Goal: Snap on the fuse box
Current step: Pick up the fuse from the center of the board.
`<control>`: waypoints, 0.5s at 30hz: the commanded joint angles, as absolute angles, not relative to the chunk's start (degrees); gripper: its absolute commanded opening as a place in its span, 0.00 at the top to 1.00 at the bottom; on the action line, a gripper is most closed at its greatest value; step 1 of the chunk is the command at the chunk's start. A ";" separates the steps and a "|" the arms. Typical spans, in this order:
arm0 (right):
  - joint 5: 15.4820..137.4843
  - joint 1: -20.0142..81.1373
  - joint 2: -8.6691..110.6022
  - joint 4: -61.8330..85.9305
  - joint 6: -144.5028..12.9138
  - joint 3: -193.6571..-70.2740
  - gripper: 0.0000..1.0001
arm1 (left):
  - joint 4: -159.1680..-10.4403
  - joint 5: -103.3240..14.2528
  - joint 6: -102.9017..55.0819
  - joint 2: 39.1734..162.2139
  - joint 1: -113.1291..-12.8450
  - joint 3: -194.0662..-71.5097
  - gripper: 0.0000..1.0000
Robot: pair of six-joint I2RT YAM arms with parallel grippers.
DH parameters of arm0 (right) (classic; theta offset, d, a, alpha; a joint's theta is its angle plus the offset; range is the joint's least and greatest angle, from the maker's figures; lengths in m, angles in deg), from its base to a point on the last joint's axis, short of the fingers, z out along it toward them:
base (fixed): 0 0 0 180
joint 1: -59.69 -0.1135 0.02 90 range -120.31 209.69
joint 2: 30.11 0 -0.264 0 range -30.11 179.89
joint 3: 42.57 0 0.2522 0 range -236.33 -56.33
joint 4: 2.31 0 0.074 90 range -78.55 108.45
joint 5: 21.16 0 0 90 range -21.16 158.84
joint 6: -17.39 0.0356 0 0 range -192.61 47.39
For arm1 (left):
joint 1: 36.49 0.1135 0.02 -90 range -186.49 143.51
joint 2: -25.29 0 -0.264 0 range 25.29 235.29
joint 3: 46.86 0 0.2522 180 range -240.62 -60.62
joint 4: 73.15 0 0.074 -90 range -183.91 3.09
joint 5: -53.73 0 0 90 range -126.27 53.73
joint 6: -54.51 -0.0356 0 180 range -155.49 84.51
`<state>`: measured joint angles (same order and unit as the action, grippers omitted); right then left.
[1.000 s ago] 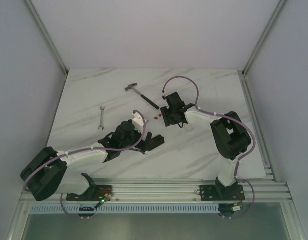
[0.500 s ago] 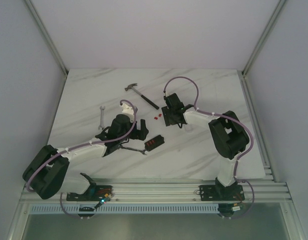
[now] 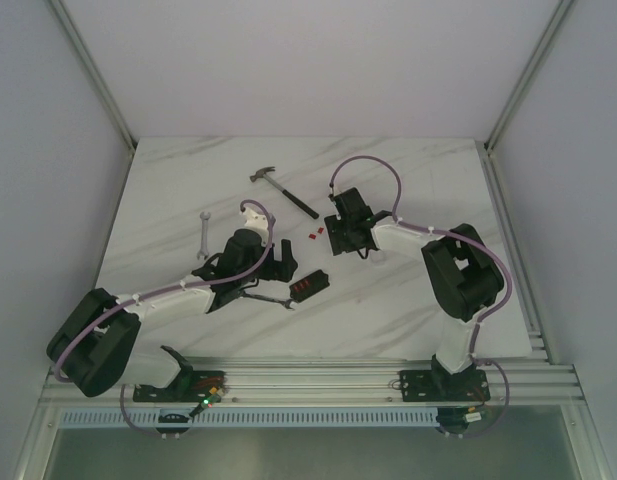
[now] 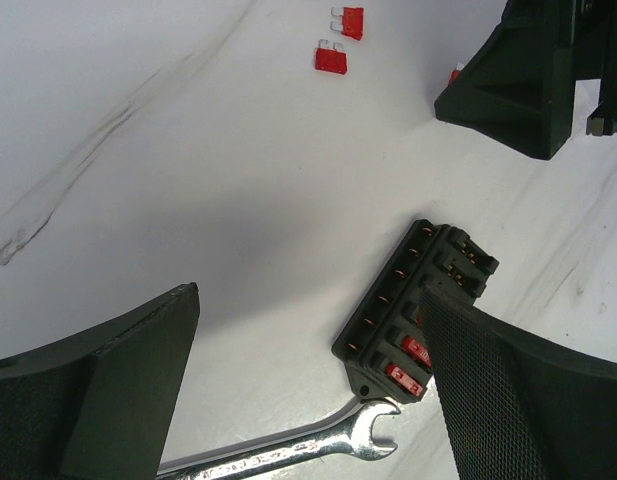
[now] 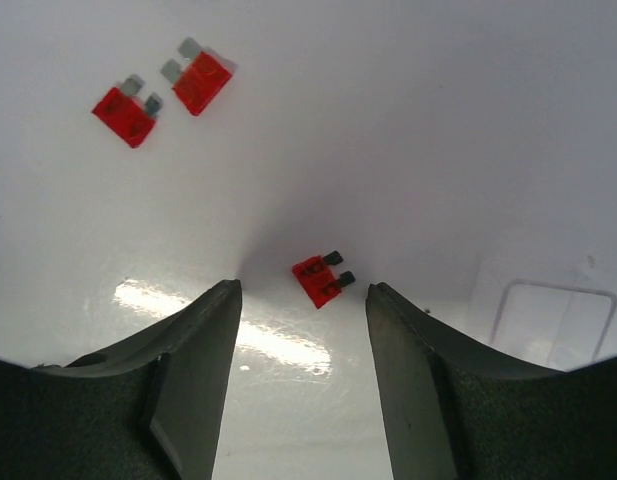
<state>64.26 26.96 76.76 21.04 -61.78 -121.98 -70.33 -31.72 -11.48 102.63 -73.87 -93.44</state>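
The fuse box [image 3: 308,286] is a small black box with red fuses in its top, lying free on the white table. In the left wrist view it [image 4: 408,310] lies just ahead of my right-hand finger, partly hidden by it. My left gripper [image 3: 283,266] [image 4: 308,300] is open and empty, just left of the box. My right gripper [image 3: 339,234] [image 5: 303,288] is open and low over the table. A loose red fuse [image 5: 320,278] lies between its fingertips, untouched.
A silver wrench [image 4: 288,448] lies with its head against the box's near corner. A second wrench [image 3: 202,235] lies far left. A hammer [image 3: 284,190] lies at the back. Two loose red fuses [image 3: 314,234] [image 5: 200,75] lie left of the right gripper. A clear rectangular piece [image 5: 548,318] lies on its right.
My left gripper has pulled back to the left off the fuse box, which now lies uncovered on the table. The right arm has barely moved.
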 commanded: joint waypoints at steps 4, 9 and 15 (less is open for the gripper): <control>71.99 26.57 77.19 21.71 -59.16 -122.14 0.42 | -71.00 -32.23 -10.65 101.89 -73.52 -95.02 0.00; 75.16 25.76 77.36 21.50 -58.63 -122.63 0.43 | -71.09 -32.19 -10.68 101.60 -73.49 -95.07 0.00; 79.96 25.20 76.95 21.71 -60.50 -124.09 0.43 | -71.31 -32.33 -10.62 101.03 -73.52 -94.89 0.00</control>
<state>74.60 25.95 76.76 19.86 -59.75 -122.20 -70.64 -31.74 -11.11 102.41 -73.79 -93.76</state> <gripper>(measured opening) 0.576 0.998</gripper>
